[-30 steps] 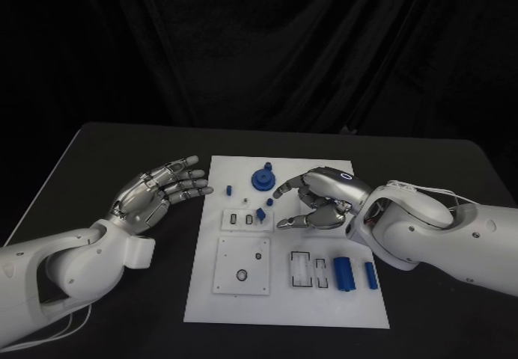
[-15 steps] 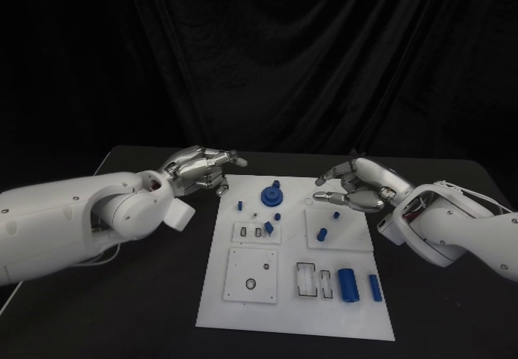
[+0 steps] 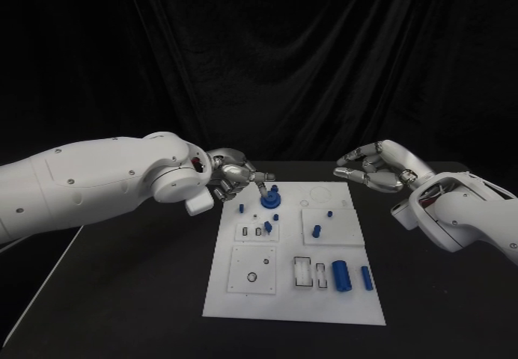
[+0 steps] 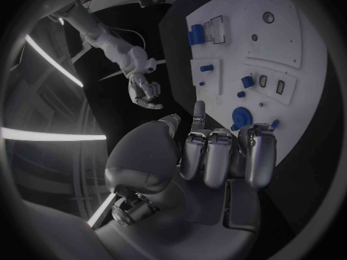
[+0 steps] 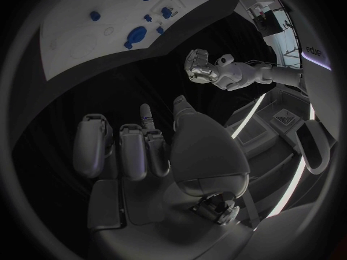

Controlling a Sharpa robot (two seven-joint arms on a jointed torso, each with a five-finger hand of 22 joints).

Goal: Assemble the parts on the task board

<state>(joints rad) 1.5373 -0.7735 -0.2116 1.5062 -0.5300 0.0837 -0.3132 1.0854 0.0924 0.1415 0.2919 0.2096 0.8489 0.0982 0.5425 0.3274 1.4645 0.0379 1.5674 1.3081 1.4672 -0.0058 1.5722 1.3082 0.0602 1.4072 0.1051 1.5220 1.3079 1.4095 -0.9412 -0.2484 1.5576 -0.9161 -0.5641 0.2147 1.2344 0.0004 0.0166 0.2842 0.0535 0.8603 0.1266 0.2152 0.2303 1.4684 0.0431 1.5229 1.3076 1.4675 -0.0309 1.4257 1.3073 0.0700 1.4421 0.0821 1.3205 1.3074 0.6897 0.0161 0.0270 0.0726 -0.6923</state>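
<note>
You have the board [image 3: 297, 299], a long white plate, lying mid-table on the black table [image 3: 129, 299] and running away from the robot. Near its far end a round blue gear [image 3: 270, 198] stands with a peg rising from its centre. Just nearer sit a few small blue pieces, 1 beside a block with 2 dark slots [image 3: 251, 232]. To the right, a square plate carries a blue pin [image 3: 317, 230]. Toward the near end you see a square plate with a small ring hole [image 3: 253, 271], then 2 outlined slots, and 2 blue cylinders [image 3: 342, 274] lying side by side.

Your left arm reaches in from the left, its hand [image 3: 232, 178] at the board's far left corner, fingers curled inward. 1 fingertip points at the gear, close to it; you cannot tell whether it touches. The wrist view shows nothing gripped.

Your right hand [image 3: 378, 166] hovers raised beyond the board's far right corner, well clear of it, fingers loosely curled, holding nothing.
</note>
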